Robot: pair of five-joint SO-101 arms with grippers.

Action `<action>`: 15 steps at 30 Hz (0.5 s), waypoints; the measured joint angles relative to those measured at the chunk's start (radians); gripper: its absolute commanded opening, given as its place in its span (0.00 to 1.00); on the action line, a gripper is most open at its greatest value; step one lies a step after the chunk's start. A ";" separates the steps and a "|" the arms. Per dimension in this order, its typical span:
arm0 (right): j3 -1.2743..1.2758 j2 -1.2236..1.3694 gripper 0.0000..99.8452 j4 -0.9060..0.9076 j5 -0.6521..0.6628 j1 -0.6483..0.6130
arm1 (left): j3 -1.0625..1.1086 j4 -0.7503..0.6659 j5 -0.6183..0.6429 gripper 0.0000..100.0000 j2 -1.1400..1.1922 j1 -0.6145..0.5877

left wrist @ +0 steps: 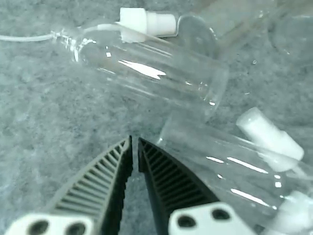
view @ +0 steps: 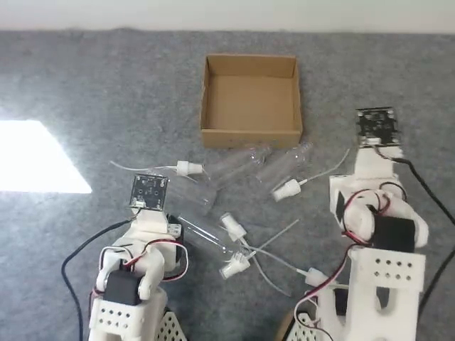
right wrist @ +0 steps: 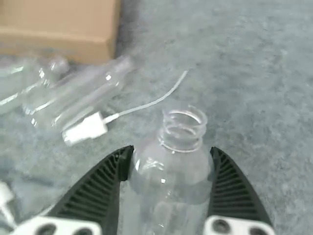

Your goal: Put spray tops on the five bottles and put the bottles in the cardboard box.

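Observation:
My right gripper (right wrist: 170,152) is shut on a clear bottle (right wrist: 168,178), whose open threaded neck (right wrist: 184,126) points away from the wrist. Beyond it a loose white spray top (right wrist: 85,129) with its thin tube lies beside two more clear bottles (right wrist: 73,98). The cardboard box (view: 249,99) stands empty at the back centre. My left gripper (left wrist: 134,143) is shut with nothing in it, low over the carpet next to a lying clear bottle (left wrist: 146,68). A white spray top (left wrist: 146,22) lies behind that bottle, and another bottle (left wrist: 220,166) is beside the gripper.
Several spray tops with long tubes are scattered on the grey carpet, such as one (view: 188,168) left of the bottles and one (view: 234,266) between the arms. A bright light patch (view: 35,156) covers the left side. Cables (view: 78,263) trail from the left arm.

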 measured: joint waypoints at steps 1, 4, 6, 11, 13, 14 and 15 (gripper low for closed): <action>0.003 -0.008 0.15 -0.008 -0.014 0.012 | -0.012 0.000 0.005 0.02 0.000 0.003; 0.006 -0.018 0.15 -0.012 -0.044 0.043 | -0.058 -0.006 -0.014 0.02 0.000 0.011; 0.006 -0.020 0.15 -0.012 -0.061 0.060 | -0.087 -0.035 -0.083 0.02 0.000 0.011; 0.006 -0.020 0.15 -0.021 -0.094 0.080 | -0.129 -0.089 -0.348 0.02 0.000 0.012; 0.023 -0.020 0.15 -0.044 -0.115 0.098 | -0.150 -0.092 -0.400 0.02 0.000 0.012; 0.034 -0.020 0.15 -0.058 -0.123 0.109 | -0.164 -0.092 -0.410 0.02 0.000 0.012; 0.041 -0.018 0.15 -0.072 -0.130 0.121 | -0.175 -0.092 -0.416 0.02 0.000 0.012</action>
